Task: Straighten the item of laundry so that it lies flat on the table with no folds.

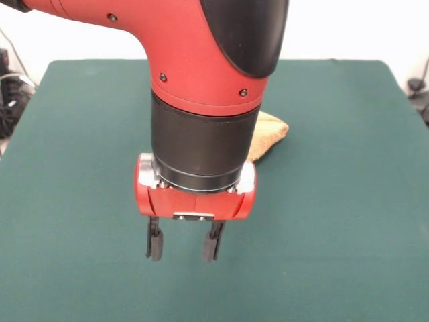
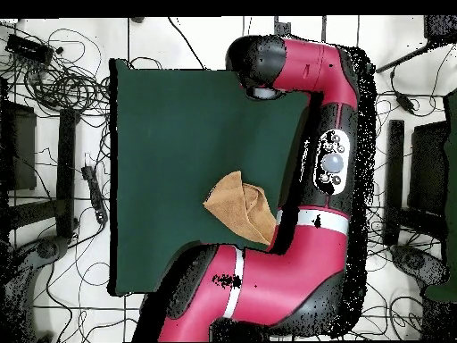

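Gripper (image 1: 184, 245) hanging above bare green table (image 1: 348, 221) near the front edge — fingers (image 1: 155, 243) spread apart, nothing between them. Towel (image 2: 243, 205) lying on the cloth top behind the arm (image 1: 201, 80), bunched and folded over on itself, not flat. Mostly hidden by the arm in front view — only one corner showing. Well apart from the gripper, untouched.
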`<state>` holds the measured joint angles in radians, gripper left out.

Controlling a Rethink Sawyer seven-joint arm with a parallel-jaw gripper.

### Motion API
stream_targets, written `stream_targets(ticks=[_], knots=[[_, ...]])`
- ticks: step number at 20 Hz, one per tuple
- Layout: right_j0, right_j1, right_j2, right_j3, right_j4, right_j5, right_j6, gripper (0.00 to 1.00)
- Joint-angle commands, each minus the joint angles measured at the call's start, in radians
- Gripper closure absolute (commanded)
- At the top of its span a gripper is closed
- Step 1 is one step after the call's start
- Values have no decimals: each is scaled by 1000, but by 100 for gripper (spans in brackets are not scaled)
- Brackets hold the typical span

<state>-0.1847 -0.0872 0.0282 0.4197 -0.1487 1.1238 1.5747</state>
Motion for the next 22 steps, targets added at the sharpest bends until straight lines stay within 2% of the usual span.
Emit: stream_targets(ticks=[1, 9, 17, 22], knots=[[52, 49, 21, 132, 29, 16, 316, 0], [43, 31, 15, 184, 27, -25, 309, 0], [23, 51, 16, 184, 9, -67, 260, 0], [13, 7, 13, 259, 16, -83, 238, 0]])
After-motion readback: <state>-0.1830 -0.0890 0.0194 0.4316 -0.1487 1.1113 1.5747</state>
